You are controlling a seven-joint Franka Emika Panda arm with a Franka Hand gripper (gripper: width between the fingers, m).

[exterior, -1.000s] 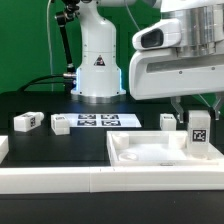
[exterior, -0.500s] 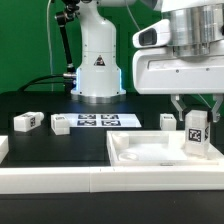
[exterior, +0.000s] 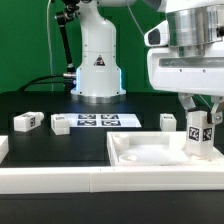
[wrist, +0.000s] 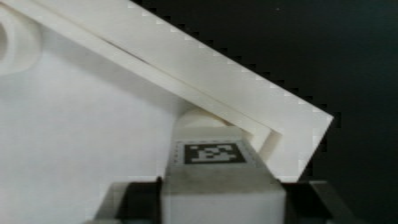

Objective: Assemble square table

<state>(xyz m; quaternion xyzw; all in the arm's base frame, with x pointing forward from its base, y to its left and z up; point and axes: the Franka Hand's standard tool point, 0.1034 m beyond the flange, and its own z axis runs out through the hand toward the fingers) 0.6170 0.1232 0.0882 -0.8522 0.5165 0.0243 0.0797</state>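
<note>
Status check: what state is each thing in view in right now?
end effector: shut on held leg.
held leg: upright at tabletop corner.
tabletop: flat on table, rim up.
loose leg by marker board: lying free.
loose leg behind tabletop: lying free.
outermost loose leg: lying free.
</note>
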